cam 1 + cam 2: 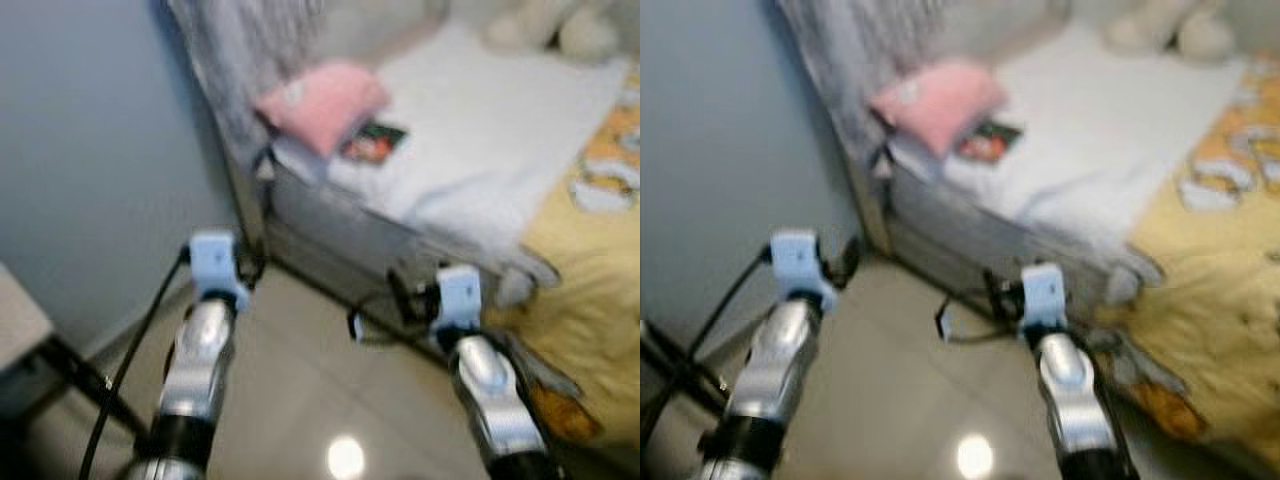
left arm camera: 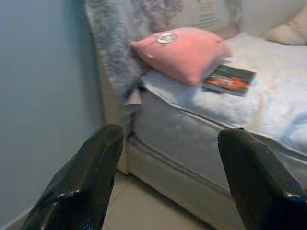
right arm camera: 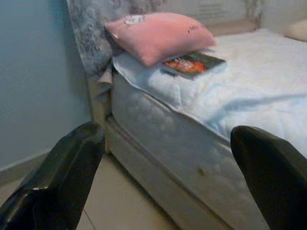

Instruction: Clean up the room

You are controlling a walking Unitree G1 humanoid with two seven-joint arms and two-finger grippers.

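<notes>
Both pairs of jaws stand wide apart, holding nothing: the left gripper (image 2: 165, 187) and right gripper (image 3: 177, 177) hover over the tiled floor (image 1: 300, 400), pointing at the bed (image 3: 158, 124). On its white sheet, at about one o'clock from the grippers, a book (image 3: 193, 63) lies flat, one corner tucked under a pink pillow (image 3: 158, 34). A yellow blanket (image 1: 590, 280) drapes at three o'clock.

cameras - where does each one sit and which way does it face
Left eye and right eye views: on the head, looking down at the bed, both silver arms in front.
Left wrist view: along the open left gripper toward the pink pillow and book.
Right wrist view: along the open right gripper at the same bed corner.
All share pillow and book.
</notes>
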